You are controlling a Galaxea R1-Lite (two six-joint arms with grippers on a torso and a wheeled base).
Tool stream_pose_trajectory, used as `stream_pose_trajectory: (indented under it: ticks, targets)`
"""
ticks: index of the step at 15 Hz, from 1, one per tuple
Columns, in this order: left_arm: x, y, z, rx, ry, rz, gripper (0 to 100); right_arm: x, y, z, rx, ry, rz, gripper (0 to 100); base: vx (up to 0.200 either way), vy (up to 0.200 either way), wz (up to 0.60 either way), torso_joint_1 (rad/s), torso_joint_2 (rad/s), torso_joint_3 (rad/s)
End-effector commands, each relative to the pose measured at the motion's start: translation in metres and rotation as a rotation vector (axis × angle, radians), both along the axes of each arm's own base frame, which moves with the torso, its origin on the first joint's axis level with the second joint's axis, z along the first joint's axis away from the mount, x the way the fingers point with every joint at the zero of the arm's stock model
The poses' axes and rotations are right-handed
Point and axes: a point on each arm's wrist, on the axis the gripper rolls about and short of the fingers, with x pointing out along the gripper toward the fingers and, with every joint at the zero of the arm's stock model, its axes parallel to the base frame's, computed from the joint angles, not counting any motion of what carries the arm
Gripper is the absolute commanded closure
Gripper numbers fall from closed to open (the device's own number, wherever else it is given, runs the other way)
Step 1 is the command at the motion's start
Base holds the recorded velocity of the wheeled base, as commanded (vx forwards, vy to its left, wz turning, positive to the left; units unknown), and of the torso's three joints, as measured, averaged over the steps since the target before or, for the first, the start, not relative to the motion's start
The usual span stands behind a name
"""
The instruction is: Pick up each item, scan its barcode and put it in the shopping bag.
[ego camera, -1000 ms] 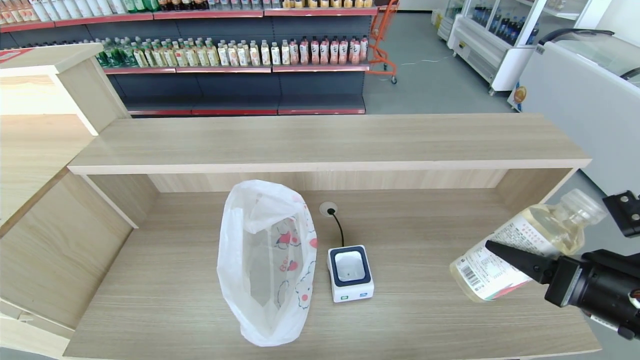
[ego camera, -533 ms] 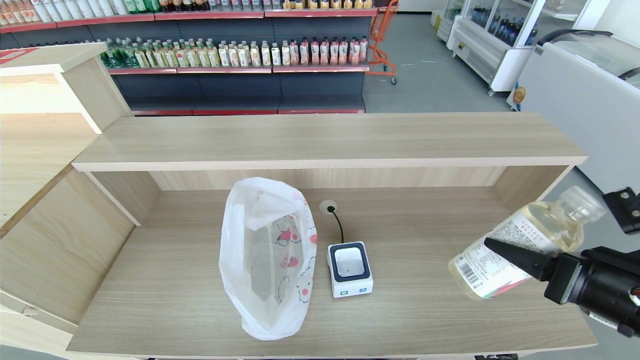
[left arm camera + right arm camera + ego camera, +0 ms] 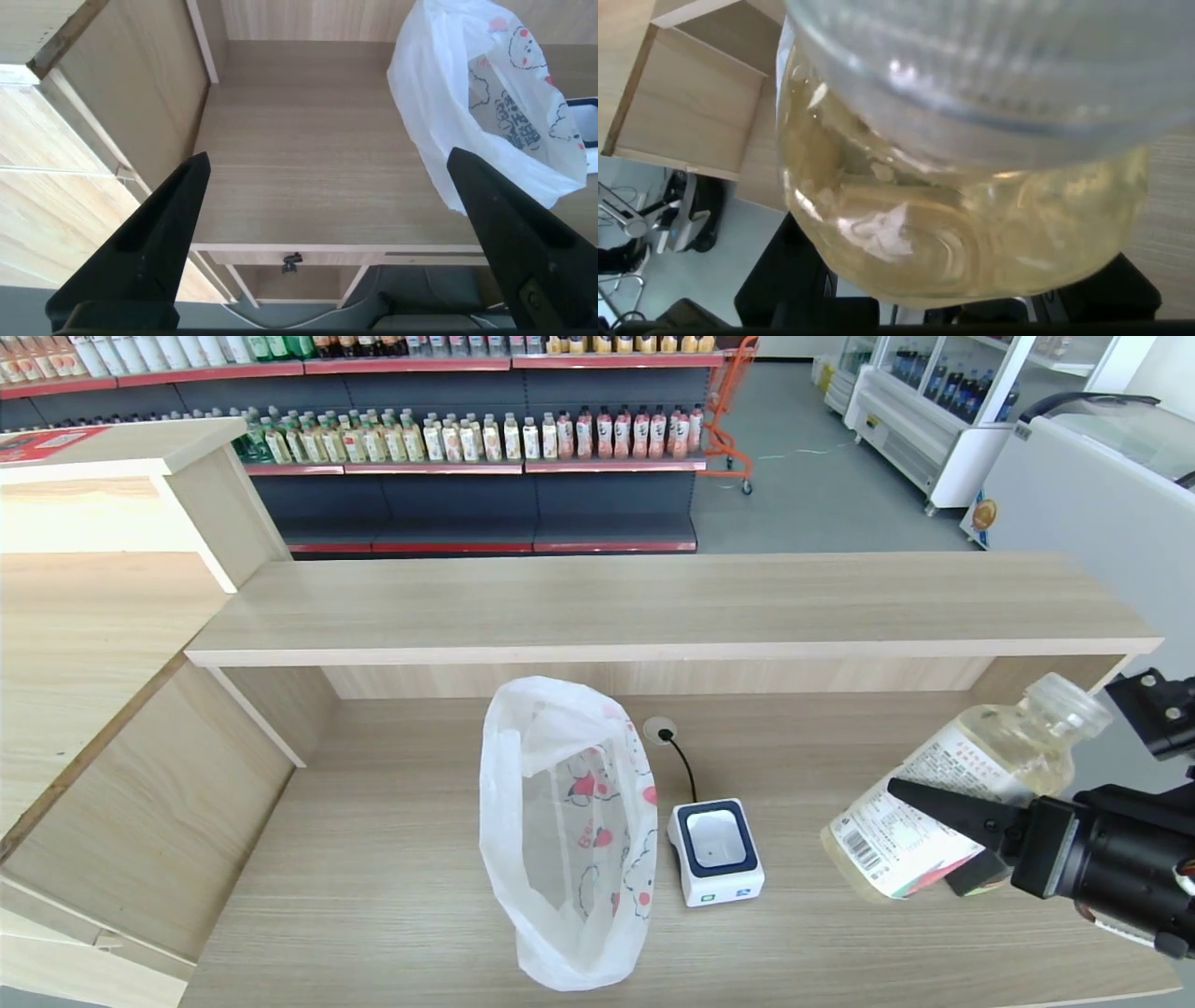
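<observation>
Head view, right edge: right tool (image 3: 934,833) grips tilted bottle (image 3: 982,756) over desk (image 3: 373,896), scanner (image 3: 716,837) centre. Left wrist view: left tool (image 3: 327,161) open, bag (image 3: 486,103) upper right.

Light wood table (image 3: 373,896), boxed by side panels, with a raised ledge (image 3: 653,602) along the far edge. Adjoining pale wood counter (image 3: 93,635) to the left. Beyond, grey floor (image 3: 822,504) under bright, even light. Dark store shelving (image 3: 467,509) with red edge strips, lined with rows of bottles (image 3: 467,437). Orange trolley (image 3: 733,401) at the shelf end. White chest freezers (image 3: 1083,504) on the right.
</observation>
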Motion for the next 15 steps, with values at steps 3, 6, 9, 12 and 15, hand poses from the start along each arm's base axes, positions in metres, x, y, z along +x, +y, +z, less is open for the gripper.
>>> stream_pose_trajectory:
  ticks: [3, 6, 9, 12, 15]
  targets:
    - [0.0, 0.0, 0.0, -0.001, -0.001, 0.0, 0, 0.019, 0.017, -0.019, -0.011, 0.124, 0.037, 100, 0.0, 0.0, 0.0, 0.0, 0.0, 0.0]
    - [0.0, 0.0, 0.0, -0.001, -0.001, 0.0, 0, 0.04, 0.039, -0.034, -0.047, 0.198, 0.084, 100, 0.0, 0.0, 0.0, 0.0, 0.0, 0.0]
    - [0.0, 0.0, 0.0, -0.001, -0.001, 0.0, 0, 0.072, 0.06, -0.061, -0.066, 0.212, 0.097, 100, 0.0, 0.0, 0.0, 0.0, 0.0, 0.0]
    - [0.0, 0.0, 0.0, -0.001, -0.001, -0.002, 0, 0.102, 0.08, -0.091, -0.144, 0.179, 0.122, 100, 0.0, 0.0, 0.0, 0.0, 0.0, 0.0]
    - [0.0, 0.0, 0.0, -0.001, -0.001, -0.002, 0, 0.117, 0.094, -0.107, -0.199, 0.18, 0.157, 100, 0.0, 0.0, 0.0, 0.0, 0.0, 0.0]
